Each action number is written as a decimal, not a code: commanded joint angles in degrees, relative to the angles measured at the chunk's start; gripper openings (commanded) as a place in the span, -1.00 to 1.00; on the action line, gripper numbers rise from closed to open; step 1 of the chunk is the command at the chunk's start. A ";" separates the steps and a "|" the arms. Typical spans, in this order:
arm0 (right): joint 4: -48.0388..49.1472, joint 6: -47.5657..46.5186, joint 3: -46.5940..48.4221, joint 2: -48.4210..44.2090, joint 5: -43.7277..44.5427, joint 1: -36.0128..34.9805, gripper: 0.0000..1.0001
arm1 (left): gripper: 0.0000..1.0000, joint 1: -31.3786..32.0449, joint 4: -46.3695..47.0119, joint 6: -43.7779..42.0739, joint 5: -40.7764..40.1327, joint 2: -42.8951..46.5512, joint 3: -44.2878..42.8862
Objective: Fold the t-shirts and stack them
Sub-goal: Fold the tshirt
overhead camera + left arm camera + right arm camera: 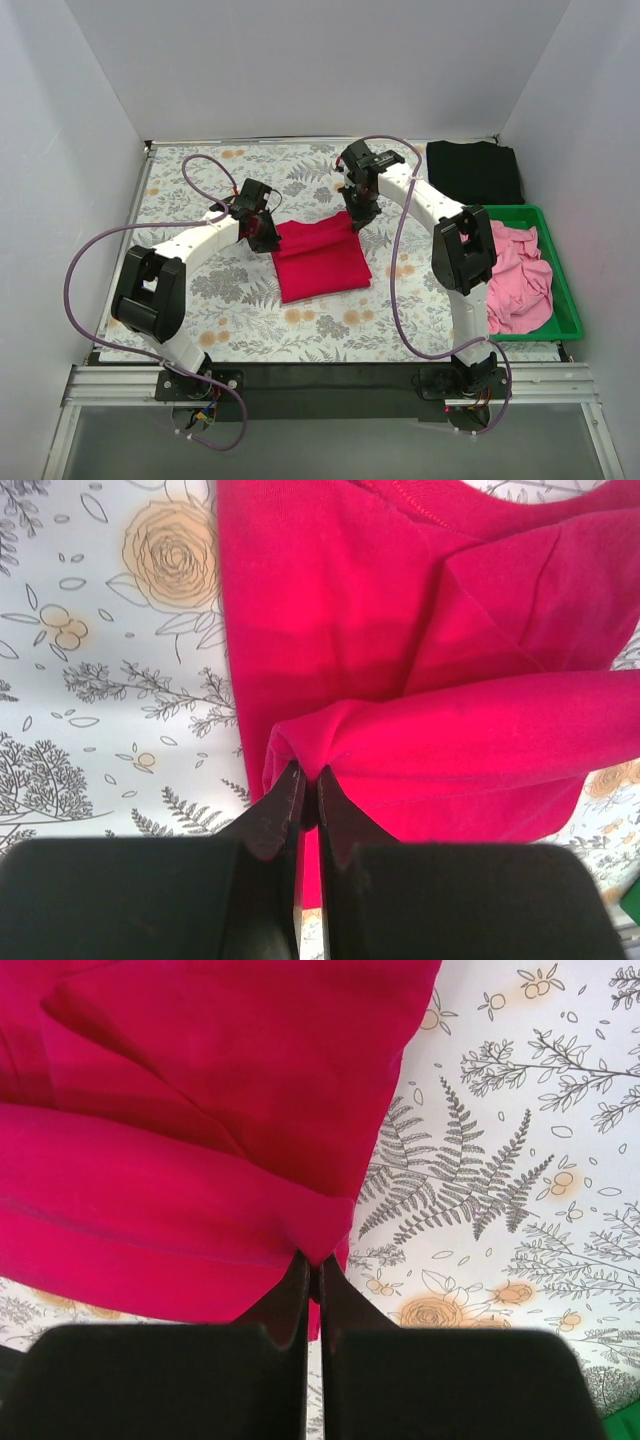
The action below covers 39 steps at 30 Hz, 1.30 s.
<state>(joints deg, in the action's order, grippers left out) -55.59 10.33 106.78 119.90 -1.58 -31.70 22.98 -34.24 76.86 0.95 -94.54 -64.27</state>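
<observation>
You have the left gripper and right gripper clamped on the red t-shirt's 2 hem corners.

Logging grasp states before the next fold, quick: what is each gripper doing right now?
Left gripper: closed, pinching an edge of the red t-shirt.
Right gripper: closed, pinching another edge of the same shirt.

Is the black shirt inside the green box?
No, the black shirt lies outside the green bin, just behind it; only pink shirts are in the bin.
</observation>
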 commanded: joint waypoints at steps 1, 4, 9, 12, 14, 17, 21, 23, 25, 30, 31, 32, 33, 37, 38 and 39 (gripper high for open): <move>2.77 -0.31 -0.96 0.07 2.64 1.47 -0.97 | -1.00 -1.01 1.89 -1.45 -5.26 0.33 0.20; 4.44 -0.22 -2.27 0.51 2.81 1.91 -0.97 | -1.00 -1.01 2.95 -1.36 -5.70 -0.29 0.99; 5.67 -0.04 -2.81 0.69 2.55 2.09 -0.97 | -1.00 -1.10 4.27 -0.75 -5.96 -0.12 2.83; 5.58 0.22 -2.98 -0.36 2.02 2.17 -0.97 | -1.00 -1.10 3.48 -0.57 -5.70 1.02 2.05; 5.50 0.31 -3.42 -1.94 2.02 2.26 -0.97 | -1.00 -1.10 2.78 -0.48 -5.70 2.95 1.34; 5.50 0.57 -4.39 -5.01 0.00 2.17 -0.97 | -1.00 -1.10 0.76 -0.31 -5.52 5.93 -0.15; 5.41 0.57 -5.71 -8.71 -0.87 2.17 -0.97 | -1.00 -1.01 -0.74 -0.40 -4.47 9.89 -0.68; 5.41 0.66 -5.71 -10.55 -1.05 2.17 -0.97 | -1.00 -1.01 -0.92 -0.40 -3.59 12.00 -0.77; 5.50 0.75 -5.36 -11.52 -1.66 2.09 -0.97 | -1.00 -1.10 -0.92 -0.31 -3.15 13.06 -0.59; 5.58 0.83 -3.25 -10.13 -1.84 2.26 -0.97 | -1.00 -1.01 1.45 0.13 -5.43 12.98 0.37; 5.67 0.83 -2.29 -8.55 -1.76 2.35 -0.97 | -1.00 -1.01 2.24 0.22 -6.04 11.59 0.55; 5.76 0.92 -1.85 -7.76 -1.67 2.44 -0.97 | -1.00 -1.10 3.12 0.13 -6.48 10.88 0.46; 5.93 0.84 -1.58 -6.79 -1.58 2.61 -0.97 | -1.00 -1.10 5.13 0.05 -7.44 10.00 0.46; 9.17 0.75 -0.70 -1.70 -0.44 2.79 -0.97 | -1.00 -1.36 10.76 -0.39 -9.56 4.74 0.37; 9.53 0.83 -0.18 -0.90 -0.44 3.05 -0.97 | -1.00 -1.54 12.08 -0.57 -9.91 3.85 0.11; 9.89 0.83 0.09 -0.11 -0.44 3.14 -0.97 | -1.00 -1.62 12.61 -0.74 -10.26 3.06 -0.32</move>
<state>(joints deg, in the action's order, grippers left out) -47.70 11.66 104.53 117.49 -4.23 -29.67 22.44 -26.09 77.08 -4.29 -89.86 -63.16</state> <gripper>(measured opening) 0.013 0.062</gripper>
